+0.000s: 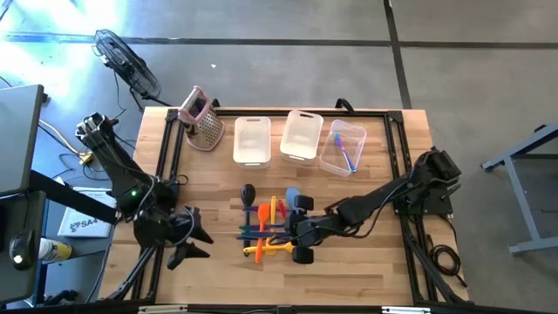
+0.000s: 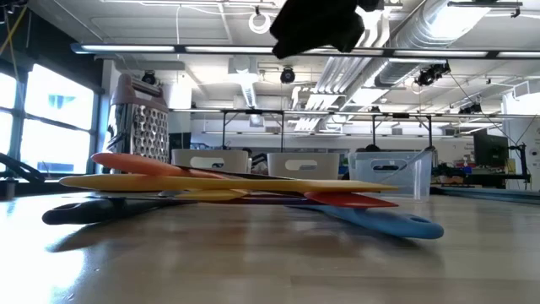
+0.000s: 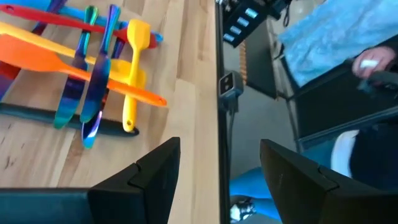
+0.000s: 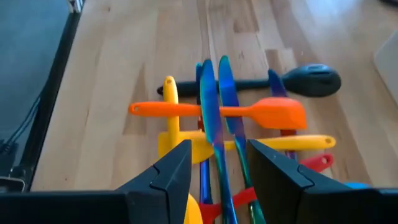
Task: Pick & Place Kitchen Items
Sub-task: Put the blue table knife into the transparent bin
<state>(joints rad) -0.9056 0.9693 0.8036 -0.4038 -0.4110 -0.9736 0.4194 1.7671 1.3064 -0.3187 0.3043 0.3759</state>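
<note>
The kitchen items lie in a crossed pile (image 1: 272, 228) at the table's middle. In it are an orange spatula (image 4: 249, 112), a dark spoon (image 4: 311, 81), yellow pieces (image 4: 168, 93), a red one (image 4: 314, 163) and two shiny blue-green ones (image 4: 214, 118). My right gripper (image 4: 219, 155) hangs open above the pile (image 2: 253, 181), clear of it in the low view, with a finger on either side of the blue-green pieces. My left gripper (image 1: 193, 237) stands open over bare wood left of the pile, near the table's near edge (image 3: 205, 93).
Two white bins and a clear one stand in a row at the far side (image 1: 252, 139) (image 1: 302, 135) (image 1: 343, 148); the right one holds a few slim utensils. A metal grater with a pink handle (image 1: 202, 118) stands at the far left. Beyond the table edge a person's blue sleeve (image 3: 336, 37) shows.
</note>
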